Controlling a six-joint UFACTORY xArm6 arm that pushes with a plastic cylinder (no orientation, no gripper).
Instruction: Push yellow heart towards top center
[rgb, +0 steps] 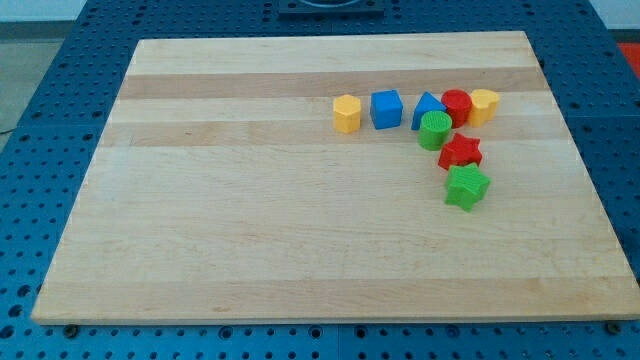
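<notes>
The yellow heart (484, 105) lies at the right end of a row of blocks in the upper right part of the wooden board (250, 220). It touches a red cylinder (457, 103) on its left. My tip does not show anywhere in the view, so its place relative to the blocks cannot be told.
In the same row, from the view's left: a yellow hexagon-like block (346, 114), a blue cube (386, 108), a blue triangle (426, 104). Below them are a green cylinder (435, 131), a red star (460, 152) and a green star (466, 187). A blue perforated table surrounds the board.
</notes>
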